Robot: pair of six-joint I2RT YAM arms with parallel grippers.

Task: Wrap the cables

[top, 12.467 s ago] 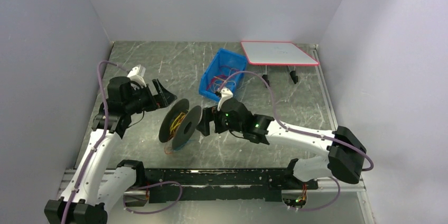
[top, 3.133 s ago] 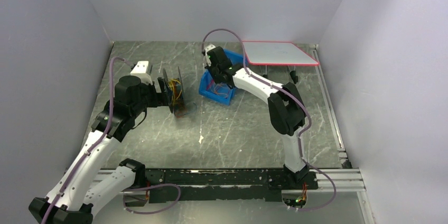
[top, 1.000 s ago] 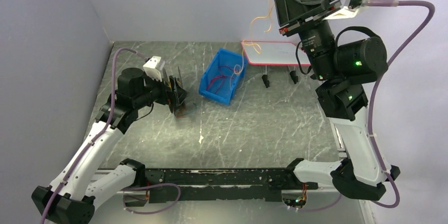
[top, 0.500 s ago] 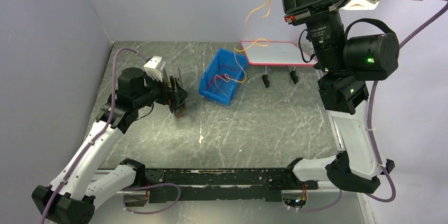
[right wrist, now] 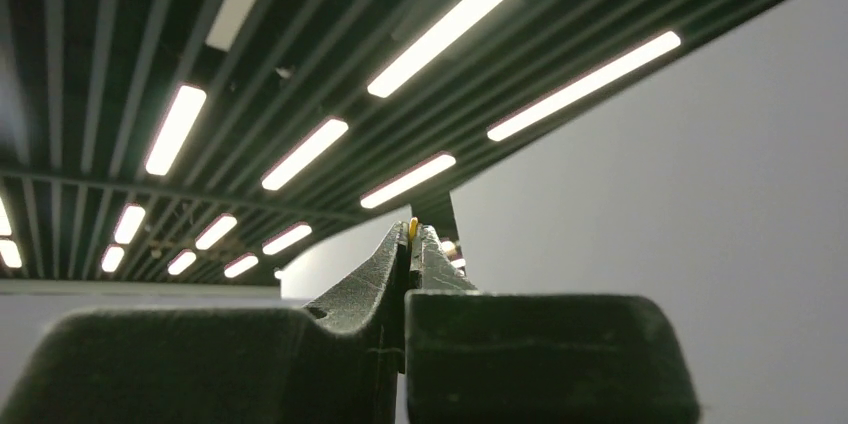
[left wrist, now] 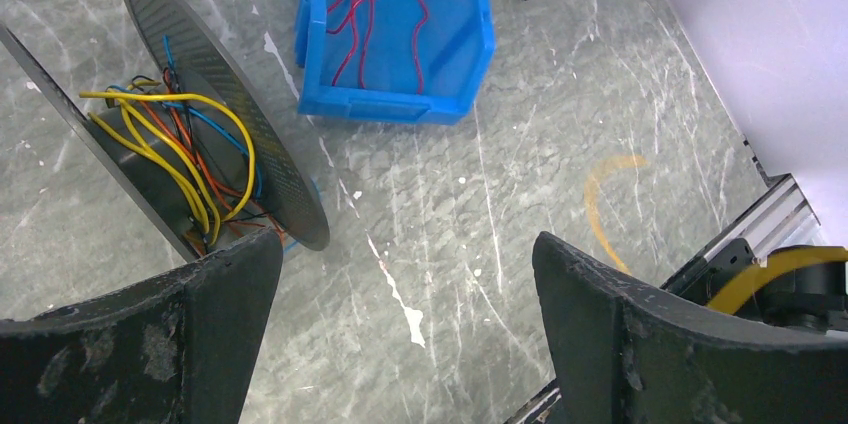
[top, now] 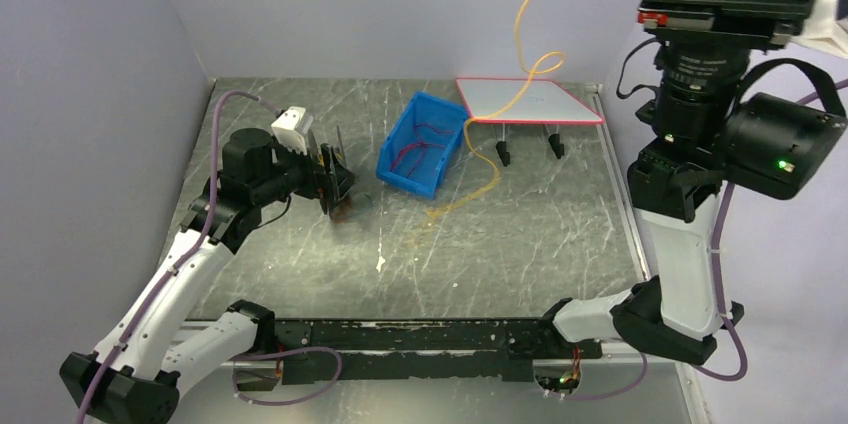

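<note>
An orange cable [top: 520, 34] hangs from the top edge of the overhead view down to the table, and its tail [left wrist: 598, 199] curls on the table in front of the blue bin [top: 400, 159]. My right gripper [right wrist: 412, 239] is raised high, pointing at the ceiling and shut on that cable's tip. The dark grey spool [left wrist: 285, 189] stands on edge at the left with yellow, orange and blue cables [left wrist: 185, 159] bunched between its discs. My left gripper [left wrist: 400, 254] is open and empty just right of the spool. Red cables [left wrist: 360, 4] lie in the bin.
A white board with a red rim [top: 530, 99] stands on short black legs at the back right, beside the blue bin [left wrist: 475, 44]. Grey walls close in the left, back and right sides. A black rail [top: 420, 336] runs along the near edge.
My right arm has risen and swung right, drawing the orange cable out of the bin until its tail lies on the table. The left arm and the spool have not moved.
</note>
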